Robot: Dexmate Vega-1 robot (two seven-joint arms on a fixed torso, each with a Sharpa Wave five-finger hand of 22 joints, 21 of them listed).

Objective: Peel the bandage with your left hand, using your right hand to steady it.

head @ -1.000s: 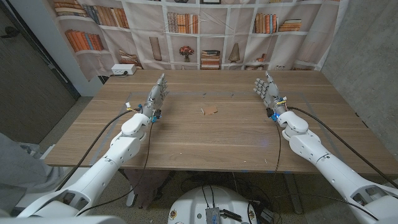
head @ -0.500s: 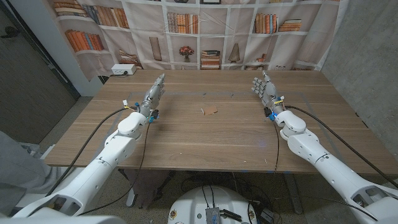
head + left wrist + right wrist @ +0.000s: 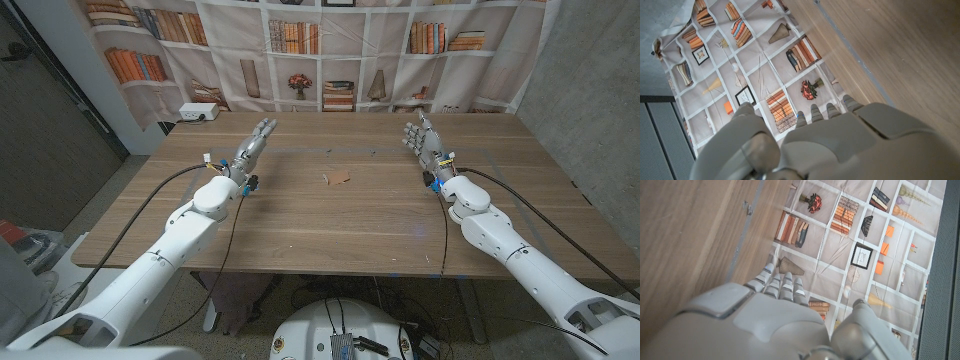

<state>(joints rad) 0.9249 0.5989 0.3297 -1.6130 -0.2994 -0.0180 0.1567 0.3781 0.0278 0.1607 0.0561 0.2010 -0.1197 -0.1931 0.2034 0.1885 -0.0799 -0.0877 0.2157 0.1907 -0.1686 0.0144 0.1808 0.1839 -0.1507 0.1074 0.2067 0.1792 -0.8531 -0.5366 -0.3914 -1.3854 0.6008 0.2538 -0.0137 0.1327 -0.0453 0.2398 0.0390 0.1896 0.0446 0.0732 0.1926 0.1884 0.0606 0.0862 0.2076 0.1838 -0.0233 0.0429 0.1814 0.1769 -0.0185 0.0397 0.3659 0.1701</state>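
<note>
The left hand [image 3: 253, 146] has swung slightly right; both hands hover spread, holding nothing. The bandage [image 3: 337, 179] lies mid-table between them. The right hand [image 3: 424, 143] should pin one end first.

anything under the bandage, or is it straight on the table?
The bandage lies directly on the wooden table, between the left hand and right hand, neither touching it. Nothing else shows at its edges; whatever it covers cannot be seen.
</note>
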